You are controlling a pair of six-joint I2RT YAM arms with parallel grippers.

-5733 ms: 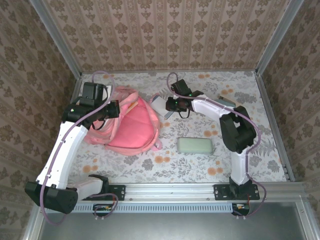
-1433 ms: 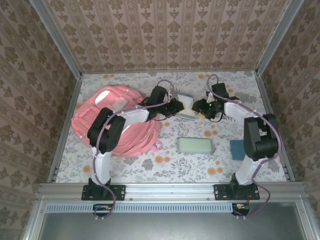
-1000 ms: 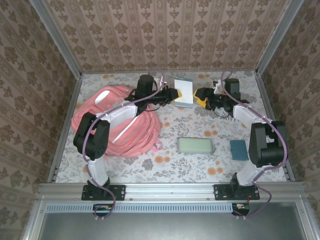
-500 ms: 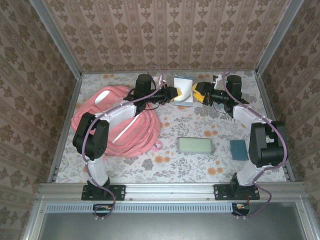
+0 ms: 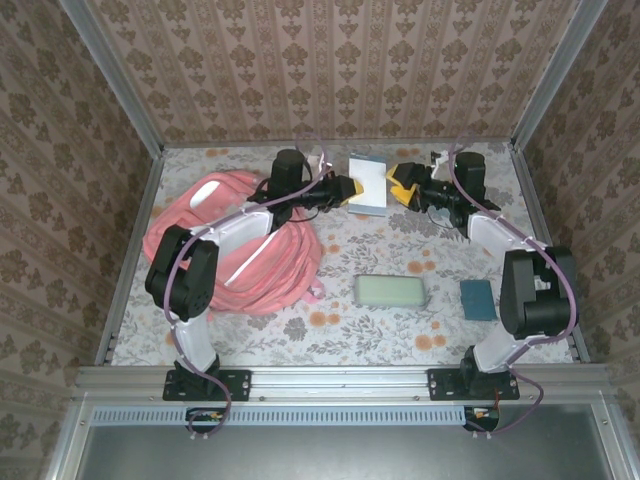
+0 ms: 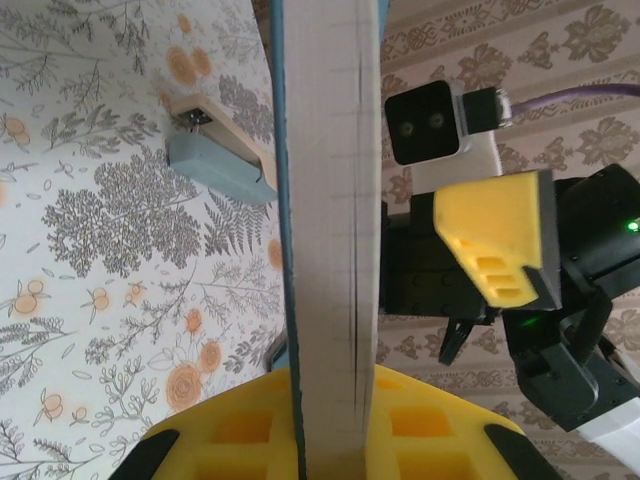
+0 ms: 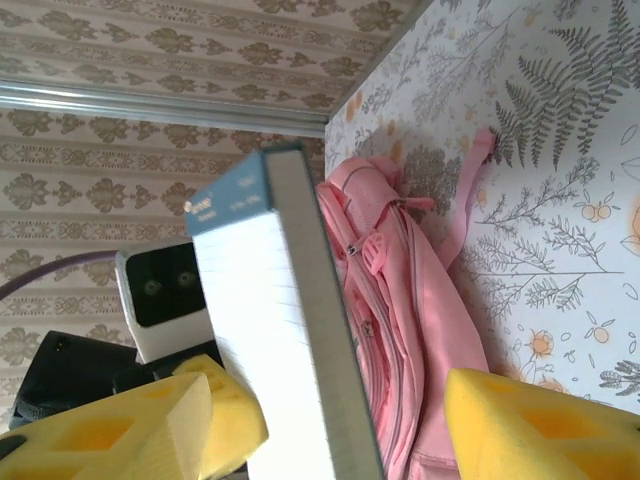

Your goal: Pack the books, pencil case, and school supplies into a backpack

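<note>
Grey-white pad with blue edges hangs near the right edge of the backpack, clamped edge-on in the left gripper. The right gripper, jaws apart, is close by, about to take the pad; with the handover done, the pad can go into the backpack.

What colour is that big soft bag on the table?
Pink; the backpack shows best in the top external view.

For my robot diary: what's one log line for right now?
left claw: shut on notepad | right claw: open beside notepad | backpack: lying left
</note>
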